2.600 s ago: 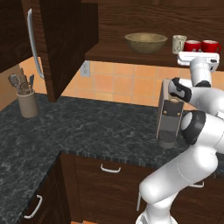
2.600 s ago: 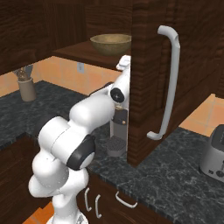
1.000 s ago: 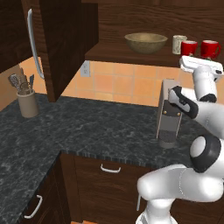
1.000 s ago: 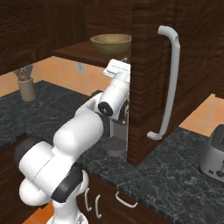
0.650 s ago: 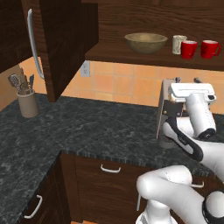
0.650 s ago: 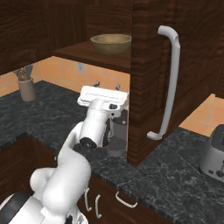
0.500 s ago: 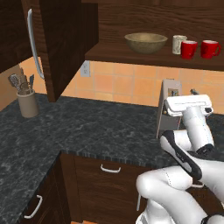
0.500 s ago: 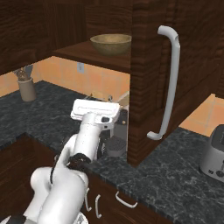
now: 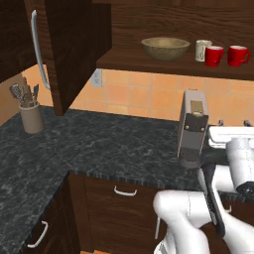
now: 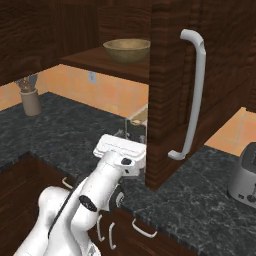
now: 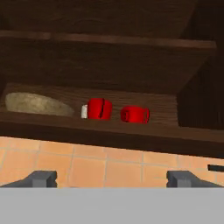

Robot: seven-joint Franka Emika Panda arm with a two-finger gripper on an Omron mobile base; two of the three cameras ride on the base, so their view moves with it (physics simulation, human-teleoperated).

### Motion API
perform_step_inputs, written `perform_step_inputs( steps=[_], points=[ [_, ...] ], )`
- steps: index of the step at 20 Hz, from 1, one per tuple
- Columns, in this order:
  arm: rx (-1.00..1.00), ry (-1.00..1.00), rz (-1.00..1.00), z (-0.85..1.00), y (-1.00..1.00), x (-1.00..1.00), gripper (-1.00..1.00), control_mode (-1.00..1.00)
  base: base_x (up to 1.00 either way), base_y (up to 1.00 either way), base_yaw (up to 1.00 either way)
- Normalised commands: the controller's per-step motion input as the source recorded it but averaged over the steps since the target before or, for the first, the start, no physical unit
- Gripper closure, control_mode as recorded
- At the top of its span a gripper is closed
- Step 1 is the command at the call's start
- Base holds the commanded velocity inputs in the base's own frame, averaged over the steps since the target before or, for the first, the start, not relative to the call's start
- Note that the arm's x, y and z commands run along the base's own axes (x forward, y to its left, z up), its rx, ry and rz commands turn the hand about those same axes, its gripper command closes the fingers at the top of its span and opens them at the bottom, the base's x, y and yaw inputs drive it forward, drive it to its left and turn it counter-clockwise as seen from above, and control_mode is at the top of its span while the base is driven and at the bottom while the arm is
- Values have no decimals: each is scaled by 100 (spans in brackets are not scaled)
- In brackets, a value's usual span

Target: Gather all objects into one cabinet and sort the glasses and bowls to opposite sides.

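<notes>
Cabinet (image 9: pixel 149 30) shelf holds the task items in a row: bowl (image 9: pixel 165 48) at left, then white mug (image 9: pixel 202 49), then two red cups (image 9: pixel 214 56) (image 9: pixel 238 55) toward the right. All upright, none held.

Gripper (image 11: pixel 112 177): jaws spread wide, nothing between them. In the hand view the two dark fingertips (image 11: pixel 41 178) sit at the bottom edge far apart, aimed up at the shelf from below. Orange tile wall (image 11: pixel 109 168) fills the gap between them.

Arm pose: low, hand down at counter height. In the left base view the white hand (image 9: pixel 233 136) lies flat just right of the coffee machine (image 9: pixel 192 126), forearm folded back under it. In the right base view the same hand (image 10: pixel 120 147) sits just left of the open cabinet door (image 10: pixel 172 90), near the long silver handle (image 10: pixel 192 95).

Relative to the gripper: the shelf is well above it. In the hand view the red cups (image 11: pixel 99 109) (image 11: pixel 135 114) are about centred over the jaws, the white mug (image 11: pixel 84 111) mostly hidden behind the left red one, and the bowl (image 11: pixel 37 104) is off to the left. No contact with any of them.

Further out: dark stone counter (image 9: pixel 99 149), utensil pot (image 9: pixel 31 111) at far left, toaster (image 10: pixel 245 175) at far right in the right base view.
</notes>
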Motion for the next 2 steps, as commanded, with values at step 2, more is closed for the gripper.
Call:
perform_step_inputs(
  steps=[2],
  points=[
    [-23,89,0,-74,25,-62,-100,-100,0,0,0]
  ],
)
